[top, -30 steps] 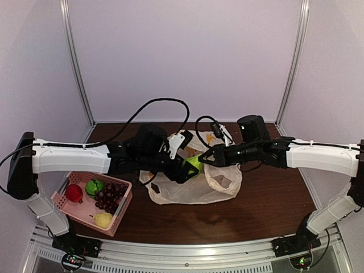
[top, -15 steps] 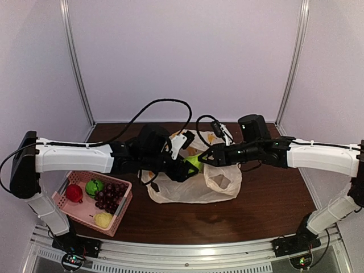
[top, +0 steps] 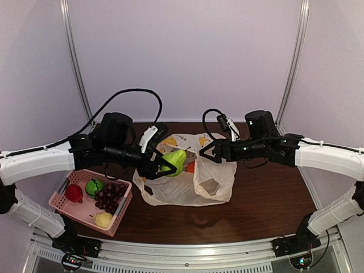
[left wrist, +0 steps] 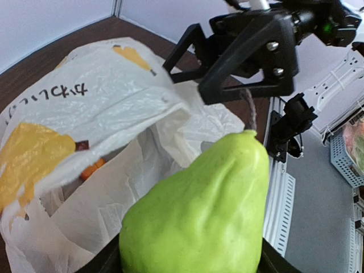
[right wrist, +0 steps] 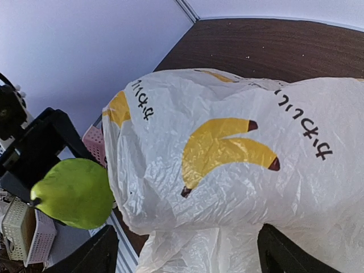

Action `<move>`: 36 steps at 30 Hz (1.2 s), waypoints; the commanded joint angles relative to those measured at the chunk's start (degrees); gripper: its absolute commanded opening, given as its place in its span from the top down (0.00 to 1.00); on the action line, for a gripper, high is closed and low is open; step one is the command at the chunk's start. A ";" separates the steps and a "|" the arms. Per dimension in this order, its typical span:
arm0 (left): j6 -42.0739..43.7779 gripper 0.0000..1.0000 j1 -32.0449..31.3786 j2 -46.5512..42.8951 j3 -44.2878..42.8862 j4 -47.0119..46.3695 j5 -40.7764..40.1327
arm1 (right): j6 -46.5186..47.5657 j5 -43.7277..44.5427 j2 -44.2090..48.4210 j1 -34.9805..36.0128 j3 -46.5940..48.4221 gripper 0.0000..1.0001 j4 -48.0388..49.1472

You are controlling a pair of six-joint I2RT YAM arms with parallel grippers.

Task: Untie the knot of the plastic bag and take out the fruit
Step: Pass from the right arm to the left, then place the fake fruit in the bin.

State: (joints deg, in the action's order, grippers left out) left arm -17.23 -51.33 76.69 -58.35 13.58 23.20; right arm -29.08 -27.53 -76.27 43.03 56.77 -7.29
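The green pear (top: 174, 161) hangs above the left edge of the plastic bag (top: 187, 185), with my left gripper (top: 165, 166) shut on it. In the left wrist view the pear (left wrist: 199, 210) fills the lower frame between the black fingers (left wrist: 272, 264). The pale bag (left wrist: 85, 125) with yellow banana prints lies open, and a small orange-red piece (left wrist: 91, 168) shows inside it. My right gripper (top: 208, 151) stands open just over the bag's right side (right wrist: 227, 153), its fingers (right wrist: 91, 256) wide apart. No knot shows.
A pink basket (top: 63, 203) at the near left holds a red apple (top: 74, 193), a green striped ball (top: 94, 186), dark grapes (top: 111, 196) and a yellow pear (top: 103, 219). Black cables loop behind both arms. Walls enclose the back and sides.
My left arm has drawn back to the left, bringing the green pear up out of the bag. The right gripper has opened and let the bag's edge go.
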 commanded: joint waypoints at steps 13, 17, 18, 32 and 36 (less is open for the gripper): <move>-6.40 0.60 14.67 -14.77 -0.17 18.53 -9.16 | 3.40 7.37 1.48 -0.42 -0.82 0.07 -5.28; -10.65 0.60 22.42 -18.73 4.73 19.96 -10.81 | 3.25 7.60 1.76 -0.51 -1.63 0.07 -4.36; -11.17 0.60 24.40 -19.71 5.95 20.59 -11.52 | 3.25 7.71 1.61 -0.53 -1.78 0.07 -4.20; -20.34 0.61 48.12 -30.99 23.54 14.28 -24.33 | 4.09 7.15 1.12 -0.50 -2.81 0.07 -3.13; -20.65 0.61 50.15 -29.22 26.72 9.72 -23.81 | 4.30 7.01 1.12 -0.52 -2.89 0.07 -3.24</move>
State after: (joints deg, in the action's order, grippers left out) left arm -36.12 -2.90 46.02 -34.30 30.35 1.93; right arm -25.65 -21.10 -75.85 42.72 54.74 -10.85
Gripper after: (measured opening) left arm 0.648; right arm 0.929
